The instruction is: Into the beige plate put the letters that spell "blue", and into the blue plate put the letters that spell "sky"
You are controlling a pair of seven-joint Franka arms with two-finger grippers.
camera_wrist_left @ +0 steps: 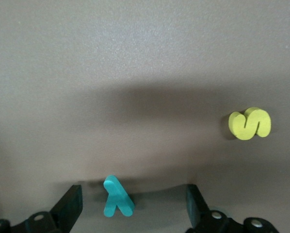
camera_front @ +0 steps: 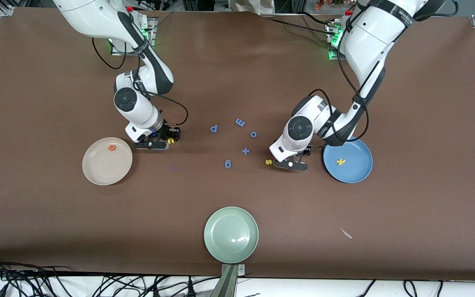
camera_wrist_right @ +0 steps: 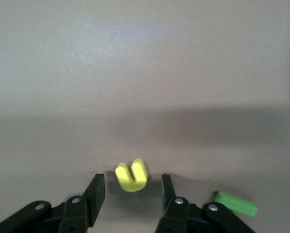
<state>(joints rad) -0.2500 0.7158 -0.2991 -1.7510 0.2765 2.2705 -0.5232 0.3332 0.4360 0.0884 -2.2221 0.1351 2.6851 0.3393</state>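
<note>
Here, the left gripper (camera_wrist_left: 130, 206) is down at the table, fingers wide apart around the y (camera_wrist_left: 117, 196), untouched. The right gripper (camera_wrist_right: 130, 191) straddles the u (camera_wrist_right: 131, 175), fingers partly open, not touching it.

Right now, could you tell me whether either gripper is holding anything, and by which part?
Nothing is held. The left gripper brackets the teal y, the right gripper the yellow u; both letters lie on the table.

The e (camera_front: 112, 147) lies in the plate toward the right arm's end of the surface (camera_front: 237, 74), the k (camera_front: 340, 161) in the plate toward the left arm's end (camera_front: 361, 173). The right pincer (camera_wrist_right: 130, 190) straddles the u (camera_wrist_right: 131, 175), with the l (camera_wrist_right: 236, 203) just beside it; the left pincer (camera_wrist_left: 133, 204) straddles the y (camera_wrist_left: 117, 196), the s (camera_wrist_left: 249, 123) near it. A third plate (camera_front: 245, 247) sits nearest the front camera, and a cluster of loose letters (camera_front: 237, 140) lies between the two arms.
</note>
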